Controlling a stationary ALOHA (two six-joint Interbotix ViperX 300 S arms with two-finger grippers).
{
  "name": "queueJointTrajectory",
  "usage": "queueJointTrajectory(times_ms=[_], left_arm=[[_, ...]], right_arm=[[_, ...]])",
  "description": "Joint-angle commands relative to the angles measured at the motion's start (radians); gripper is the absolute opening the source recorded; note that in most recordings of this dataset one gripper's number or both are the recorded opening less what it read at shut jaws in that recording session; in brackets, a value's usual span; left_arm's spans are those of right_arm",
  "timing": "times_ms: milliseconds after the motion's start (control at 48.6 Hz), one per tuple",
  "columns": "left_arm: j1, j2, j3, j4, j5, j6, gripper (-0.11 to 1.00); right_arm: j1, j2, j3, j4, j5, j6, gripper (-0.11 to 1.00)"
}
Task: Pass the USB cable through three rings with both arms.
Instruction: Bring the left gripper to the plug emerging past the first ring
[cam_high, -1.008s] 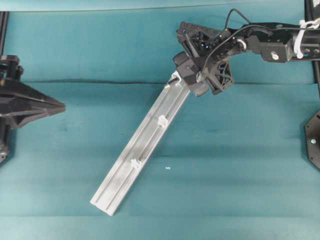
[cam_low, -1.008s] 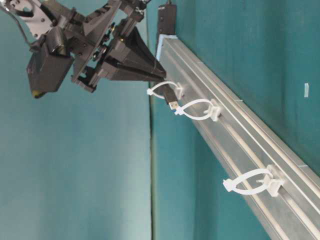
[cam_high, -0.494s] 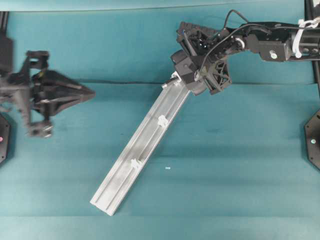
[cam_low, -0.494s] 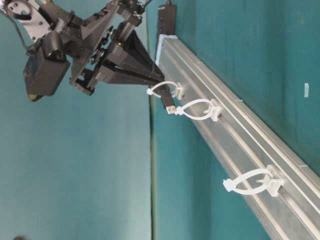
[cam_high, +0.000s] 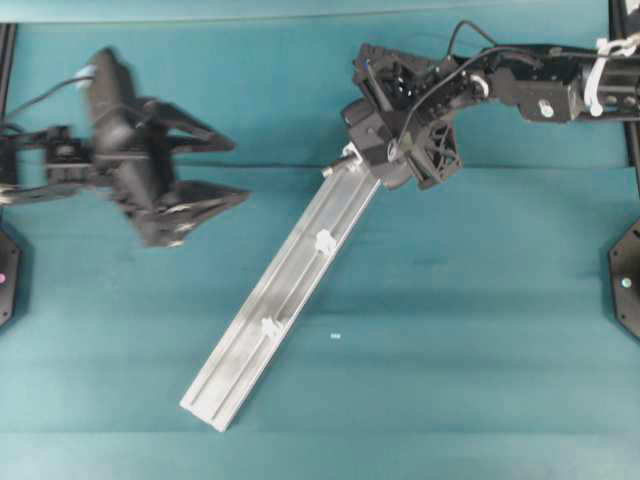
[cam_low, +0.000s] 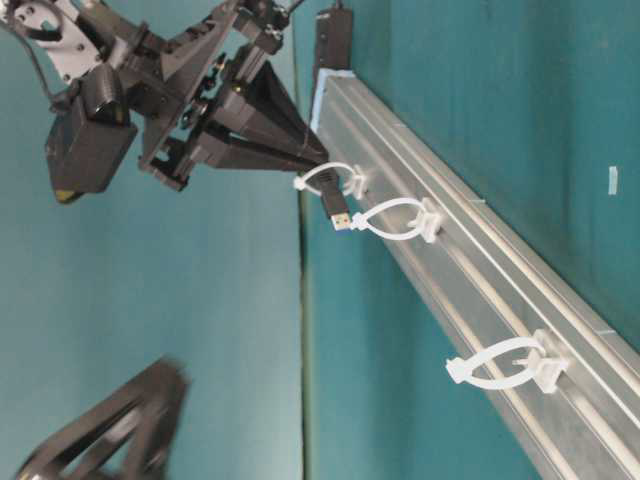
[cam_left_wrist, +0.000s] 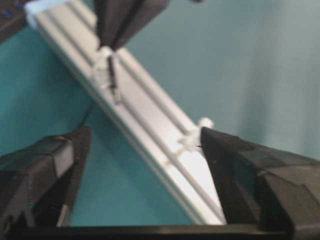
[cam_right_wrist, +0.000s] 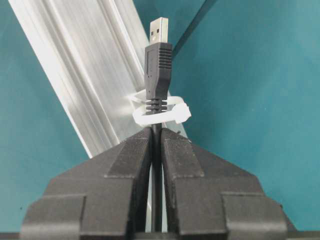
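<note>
the usb cable (cam_right_wrist: 156, 145) is a thin, light, flexible black cord ending in a stiff moulded plug (cam_right_wrist: 158, 70) with a bare metal tip. the right gripper (cam_right_wrist: 156, 150) has its fingers (cam_right_wrist: 125, 165) closed tight on the cord just behind the plug's ribbed strain relief. the plug body has passed through the first ring (cam_right_wrist: 162, 114) at the far end of the aluminium rail (cam_high: 280, 300) and its tip projects beyond it, short of the second ring (cam_low: 395, 218).

handling judgement: the cord alone will droop and buckle if pushed, so only the rigid plug steers reliably. the best hold for the receiving arm is the flat sides of the moulded plug body, not the smooth metal tip, which is likely slippery. the rings are thin plastic loops and will probably flex or snag if the plug enters skewed.

the left gripper (cam_high: 215, 168) is empty, its fingers (cam_left_wrist: 45, 170) spread wide, well apart from the rail on the left of the table (cam_high: 480, 330), facing the rail. the third ring (cam_low: 500, 368) lies nearer along the rail.
</note>
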Motion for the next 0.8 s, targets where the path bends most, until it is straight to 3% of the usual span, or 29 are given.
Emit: queueJointTrajectory(times_ms=[0, 350, 782], left_arm=[[0.003, 0.067, -0.06, 0.003, -0.017, -0.003, 0.93], [0.008, 0.304, -0.201, 0.003, -0.017, -0.012, 0.93], [0.018, 0.434, -0.278, 0.003, -0.069, -0.014, 0.93]], right_arm=[[0.008, 0.0, -0.009, 0.009, -0.003, -0.006, 0.1], [0.009, 0.0, -0.009, 0.014, -0.006, -0.006, 0.1], [0.015, 0.0, -0.009, 0.029, -0.006, -0.005, 0.1]])
